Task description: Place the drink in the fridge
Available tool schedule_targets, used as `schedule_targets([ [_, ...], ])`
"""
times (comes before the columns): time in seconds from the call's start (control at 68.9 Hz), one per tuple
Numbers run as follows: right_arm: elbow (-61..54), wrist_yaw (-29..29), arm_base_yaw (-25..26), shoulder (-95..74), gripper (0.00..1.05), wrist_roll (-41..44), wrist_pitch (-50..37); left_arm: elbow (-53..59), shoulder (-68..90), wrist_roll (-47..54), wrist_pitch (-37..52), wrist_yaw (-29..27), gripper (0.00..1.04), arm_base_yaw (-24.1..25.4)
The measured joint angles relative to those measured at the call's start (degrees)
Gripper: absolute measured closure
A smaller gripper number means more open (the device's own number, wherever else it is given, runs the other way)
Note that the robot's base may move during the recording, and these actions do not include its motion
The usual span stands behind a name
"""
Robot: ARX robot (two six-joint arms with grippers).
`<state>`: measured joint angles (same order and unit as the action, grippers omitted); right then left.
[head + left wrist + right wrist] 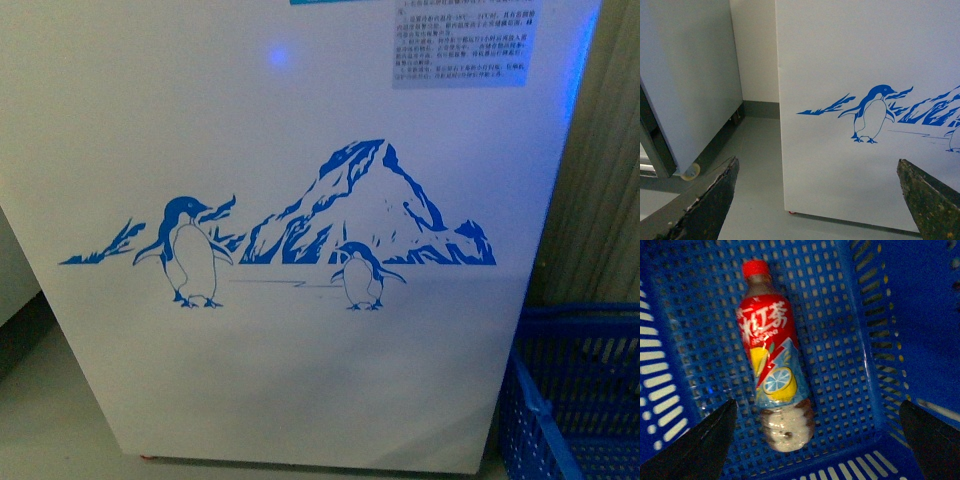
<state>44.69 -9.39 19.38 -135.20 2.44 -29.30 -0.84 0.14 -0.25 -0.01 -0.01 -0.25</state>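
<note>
Drink (pixel 774 360) in basket (pixel 840 340), between spread jaws

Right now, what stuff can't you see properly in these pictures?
1. Fridge lid and inside: front view, cut off by the top edge; left wrist view shows only its wall.
2. Sticker writing: front view, too small and blurry.
3. Drink: seen only in the right wrist view, lying in the blue basket; the front view cuts the basket at its corner.

We see a grey floor (pixel 757 165) meeting a pale wall (pixel 757 50). A white-grey cabinet (pixel 690 75) on castors stands against that wall.
</note>
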Motion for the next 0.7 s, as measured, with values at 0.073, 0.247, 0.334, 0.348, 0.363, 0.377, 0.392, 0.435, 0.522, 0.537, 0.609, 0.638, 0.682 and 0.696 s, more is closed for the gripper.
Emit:
schedule_targets([
  [0.073, 3.04, 0.24, 0.50, -5.25, 0.08, 0.00, 0.04, 0.00, 0.00, 0.00, 0.00, 0.00, 0.08, 0.00],
  [0.247, 9.55, 0.28, 0.70, -15.08, 0.08, 0.00, 0.15, 0.00, 0.00, 0.00, 0.00, 0.00, 0.08, 0.00],
  [0.334, 12.11, 0.39, 0.44, -18.58, 0.08, 0.00, 0.68, 0.00, 0.00, 0.00, 0.00, 0.00, 0.08, 0.00],
  [0.348, 13.11, 0.39, 0.28, -19.91, 0.08, -0.02, 0.98, 0.00, 0.00, 0.00, 0.00, 0.00, 0.08, 0.00],
  [0.363, 13.73, 0.42, 0.15, -20.74, 0.08, -0.02, 1.18, 0.00, 0.00, 0.00, 0.00, 0.00, 0.08, 0.00],
  [0.377, 14.03, 0.42, 0.07, -21.16, 0.08, -0.02, 1.31, 0.00, 0.00, 0.00, 0.00, 0.02, 0.08, 0.00],
  [0.392, 14.62, 0.42, -0.11, -21.97, 0.08, -0.02, 1.51, 0.00, 0.00, 0.00, 0.00, 0.00, 0.08, 0.00],
  [0.435, 15.76, 0.66, -0.50, -23.43, 0.08, -0.04, 1.88, 0.00, 0.00, 0.00, 0.00, 0.00, 0.08, 0.00],
  [0.522, 17.75, 0.79, -1.16, -25.70, 0.08, -0.33, 2.69, 0.00, 0.00, 0.00, 0.00, 0.00, 0.08, 0.00],
  [0.537, 18.03, 0.77, -1.22, -25.99, 0.08, -0.35, 2.82, 0.00, 0.00, 0.00, 0.00, 0.02, 0.08, 0.00],
  [0.609, 20.02, 0.59, -1.75, -28.15, 0.08, -0.48, 3.43, 0.00, 0.00, 0.00, 0.00, 0.00, 0.08, 0.00],
  [0.638, 20.57, 0.59, -1.88, -28.70, 0.08, -0.50, 3.65, 0.00, 0.00, 0.00, 0.00, 0.00, 0.08, 0.00],
  [0.682, 21.51, 0.59, -2.10, -29.81, 0.08, -0.52, 3.93, 0.00, 0.00, 0.00, 0.00, 0.00, 0.08, 0.00],
  [0.696, 21.70, 0.59, -2.14, -30.12, 0.08, -0.52, 3.96, 0.00, 0.00, 0.00, 0.00, 0.00, 0.08, 0.00],
])
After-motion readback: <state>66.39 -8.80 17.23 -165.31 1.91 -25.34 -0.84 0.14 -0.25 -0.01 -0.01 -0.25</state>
